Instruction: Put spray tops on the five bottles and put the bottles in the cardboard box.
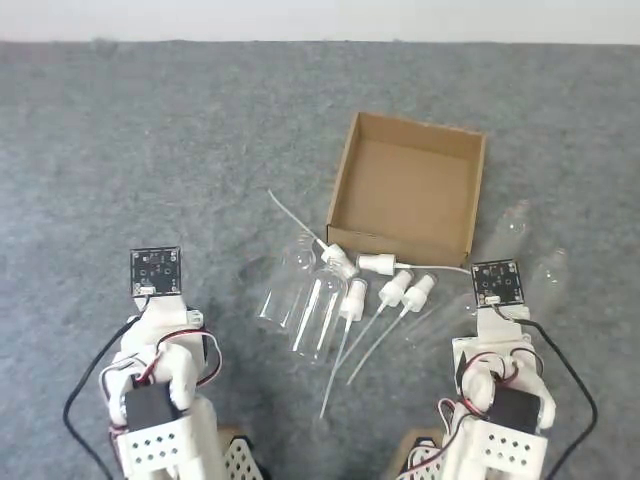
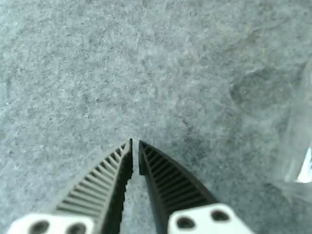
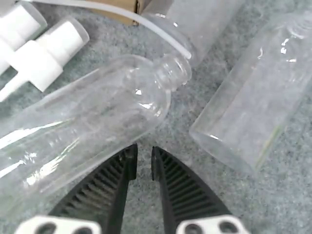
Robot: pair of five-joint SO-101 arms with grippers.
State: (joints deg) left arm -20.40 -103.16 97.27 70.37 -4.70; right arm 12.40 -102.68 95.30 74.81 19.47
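Observation:
The open cardboard box (image 1: pixel 405 190) sits at the middle back. Two clear bottles (image 1: pixel 283 290) (image 1: pixel 318 310) lie left of centre, and several white spray tops (image 1: pixel 395 288) with long tubes lie in front of the box. More clear bottles (image 1: pixel 510 225) (image 1: pixel 548 270) lie to the right. My left gripper (image 2: pixel 135 144) is shut over bare carpet, with a bottle's edge (image 2: pixel 297 151) beside it. My right gripper (image 3: pixel 144 153) is shut just short of a lying bottle (image 3: pixel 97 117). Another bottle (image 3: pixel 253 107) lies beside that one, and spray tops (image 3: pixel 44 48) are farther off.
Grey carpet (image 1: pixel 150 150) covers the table, with open room at the left and back. The two arm bases (image 1: pixel 165 420) (image 1: pixel 500 420) stand at the front edge. A loose tube (image 1: pixel 292 215) reaches from the tops toward the back left.

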